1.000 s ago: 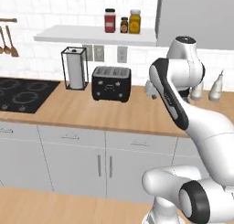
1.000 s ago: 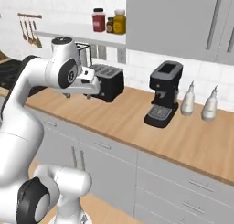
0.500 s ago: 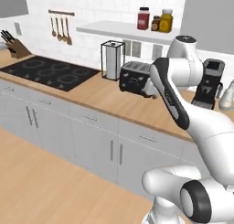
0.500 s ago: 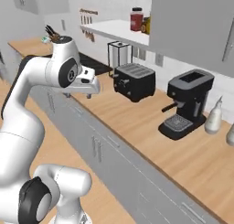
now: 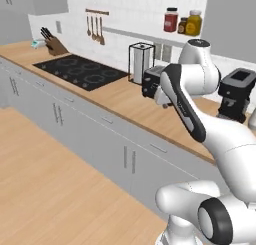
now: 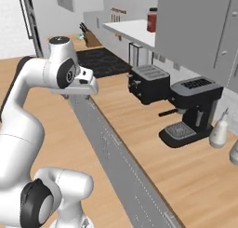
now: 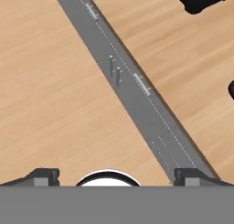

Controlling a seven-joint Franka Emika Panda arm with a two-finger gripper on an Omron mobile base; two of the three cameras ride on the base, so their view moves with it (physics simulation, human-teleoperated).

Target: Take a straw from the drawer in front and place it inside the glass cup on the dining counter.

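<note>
My gripper (image 7: pixel 118 175) is open, its two dark fingertips (image 7: pixel 44 174) spread wide with nothing between them. It hangs above the front edge of the wall counter (image 7: pixel 183 67), looking down on a row of shut grey drawer and door fronts (image 7: pixel 137 95) with slim bar handles (image 7: pixel 141 83). The hand (image 6: pixel 80 91) sits at the top of the raised arm, and it also shows beside the toaster (image 5: pixel 161 96). Shut drawer fronts (image 5: pixel 107 121) run under the counter; I cannot tell which is the task's drawer. The straw, the glass cup and the dining counter are out of view.
On the wall counter stand a black toaster (image 6: pixel 148 83), a coffee machine (image 6: pixel 193 110), a paper towel holder (image 5: pixel 140 61), a cooktop (image 5: pixel 80 71) and a knife block (image 5: pixel 52 46). Jars sit on a shelf (image 5: pixel 180 21). Open wood floor (image 5: pixel 45 179) lies left of the cabinets.
The whole picture has shifted: the base has turned, so the counter now runs at a slant and the cooktop and knife block have come into view. The arm keeps its pose, gripper still open.
</note>
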